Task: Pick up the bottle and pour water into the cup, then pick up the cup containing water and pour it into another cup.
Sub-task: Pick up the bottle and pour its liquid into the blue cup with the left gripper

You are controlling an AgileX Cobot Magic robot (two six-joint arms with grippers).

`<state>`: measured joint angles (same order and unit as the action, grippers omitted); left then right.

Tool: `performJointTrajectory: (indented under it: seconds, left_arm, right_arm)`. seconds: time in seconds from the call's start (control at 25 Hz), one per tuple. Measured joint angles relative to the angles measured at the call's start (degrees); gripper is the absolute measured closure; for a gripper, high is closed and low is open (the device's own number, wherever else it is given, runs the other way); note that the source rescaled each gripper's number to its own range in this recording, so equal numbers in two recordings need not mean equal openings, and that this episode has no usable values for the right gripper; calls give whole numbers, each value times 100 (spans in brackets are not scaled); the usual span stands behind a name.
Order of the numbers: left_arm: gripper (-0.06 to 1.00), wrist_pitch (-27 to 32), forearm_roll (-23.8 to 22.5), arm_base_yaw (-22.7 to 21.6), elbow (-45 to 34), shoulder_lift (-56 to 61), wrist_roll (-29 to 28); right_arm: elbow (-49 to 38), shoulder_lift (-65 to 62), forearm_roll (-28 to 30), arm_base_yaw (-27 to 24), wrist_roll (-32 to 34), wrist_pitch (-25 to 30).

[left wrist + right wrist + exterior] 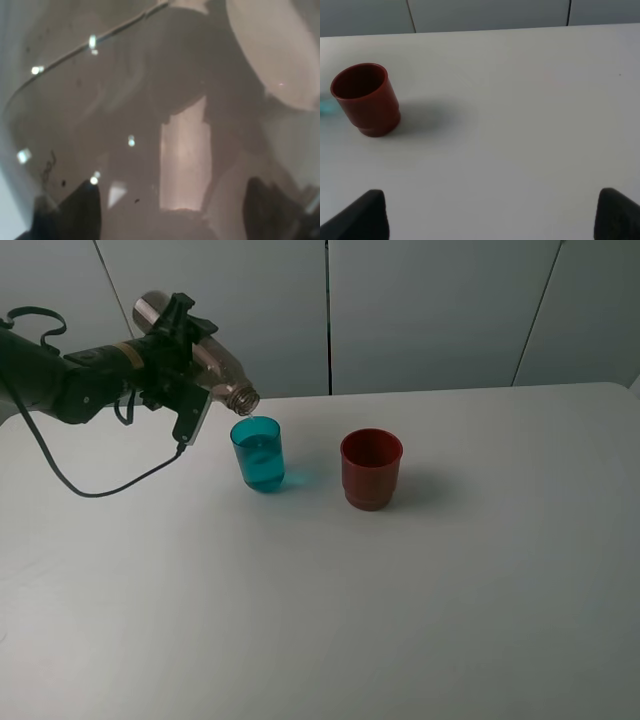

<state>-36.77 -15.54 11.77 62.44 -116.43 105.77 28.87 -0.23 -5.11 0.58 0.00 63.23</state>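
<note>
My left gripper (183, 348) is shut on the grey-tinted transparent bottle (203, 352) and holds it tipped, its open threaded neck pointing down just above the rim of the teal cup (259, 454). The teal cup stands upright on the table with water in it. The bottle's clear wall (125, 125) fills the left wrist view. The dark red cup (371, 469) stands upright to the right of the teal cup; it also shows in the right wrist view (366, 98). My right gripper (490, 212) is open and empty, back from the red cup, and is out of the exterior high view.
The white table (400, 620) spreads wide in front and to the right of the cups. A black cable (110, 485) hangs from the left arm and loops through the air up to the gripper. A panelled wall (430, 310) stands behind the far edge.
</note>
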Motion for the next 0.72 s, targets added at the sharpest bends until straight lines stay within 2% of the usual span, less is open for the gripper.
performJointTrajectory:
  seconds: [0.72]
  left_arm:
    - [94, -105, -147, 21, 0, 0, 89]
  right_arm:
    - [0, 0, 0, 0, -34, 0]
